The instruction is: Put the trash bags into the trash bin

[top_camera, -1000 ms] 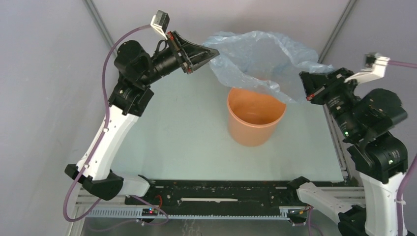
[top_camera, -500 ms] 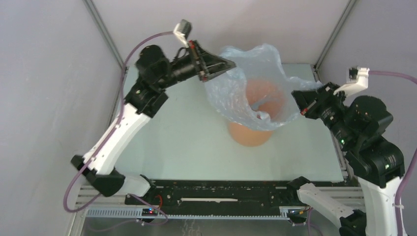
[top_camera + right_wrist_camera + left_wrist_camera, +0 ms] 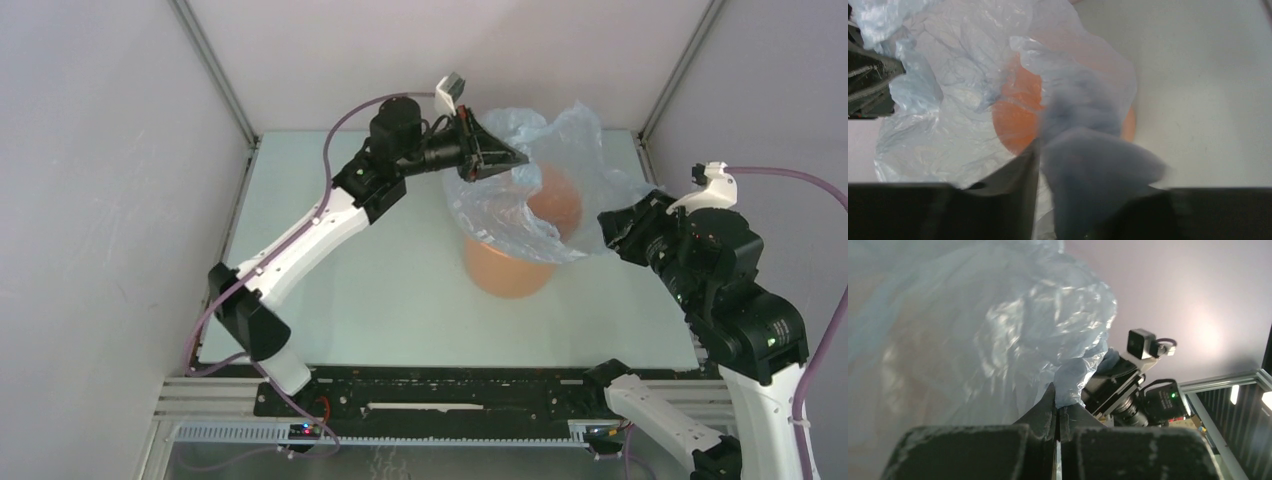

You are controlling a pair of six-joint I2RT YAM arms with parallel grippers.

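My left tool (image 3: 518, 158) has swung in over the bin (image 3: 510, 275) on the bench (image 3: 330, 290). It clenches an edge of the bag (image 3: 500, 210), which drapes over the bin's mouth; my right tool is partly open.

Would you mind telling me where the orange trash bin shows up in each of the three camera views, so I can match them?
Top external: trash bin right of centre, its rim draped by the trash bag.
Left wrist: bin not clearly visible; glossy film fills the left half.
Right wrist: trash bin at centre, orange showing through the film.
Shared landmark: the trash bag, present in all three views.
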